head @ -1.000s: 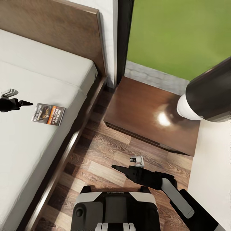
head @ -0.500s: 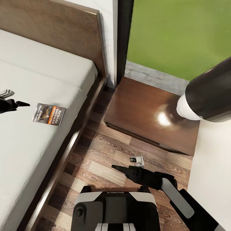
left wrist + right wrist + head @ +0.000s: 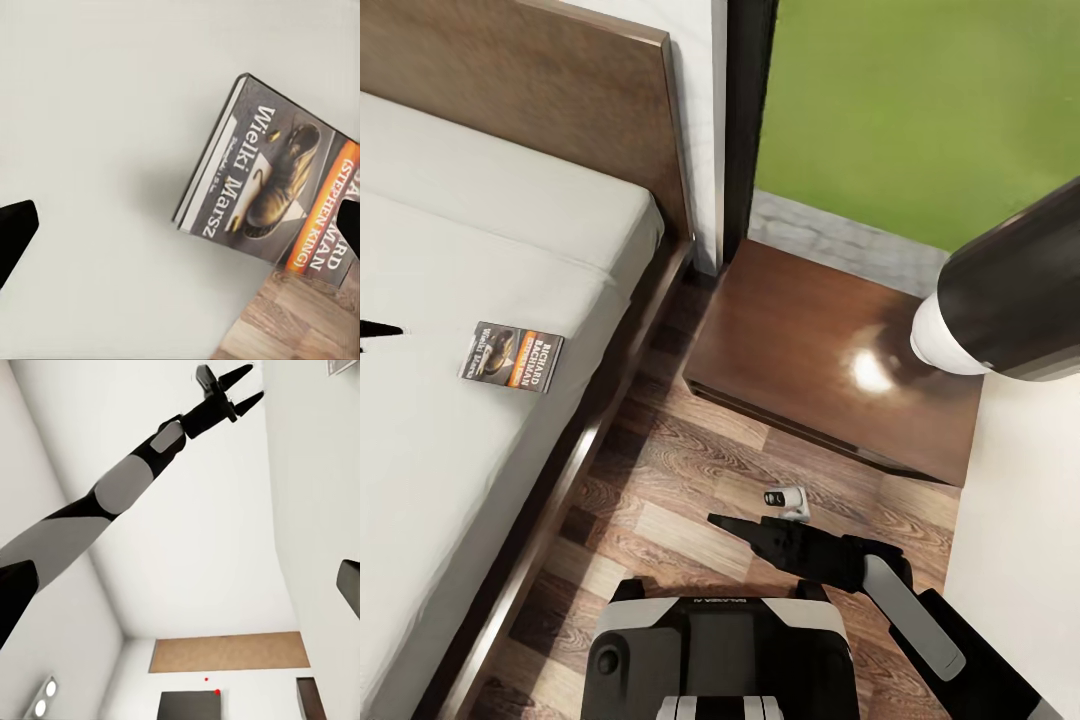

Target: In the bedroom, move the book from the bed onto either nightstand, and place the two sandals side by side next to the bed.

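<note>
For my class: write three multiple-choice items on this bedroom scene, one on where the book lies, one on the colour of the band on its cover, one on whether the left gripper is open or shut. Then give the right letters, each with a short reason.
1. Where does the book lie?
A. on the nightstand
B. on the bed
C. on the floor

2. What colour is the band on the book's cover?
A. orange
B. green
C. blue

3. How does the left gripper stand?
A. shut on the book
B. shut on nothing
C. open, holding nothing

Key:
1 B: the book lies flat on the mattress of the bed, while the nightstand has a bare top.
2 A: the left wrist view shows an orange band across the cover.
3 C: the left gripper has its fingertips wide apart, and the book lies on the mattress, ungripped.
</note>
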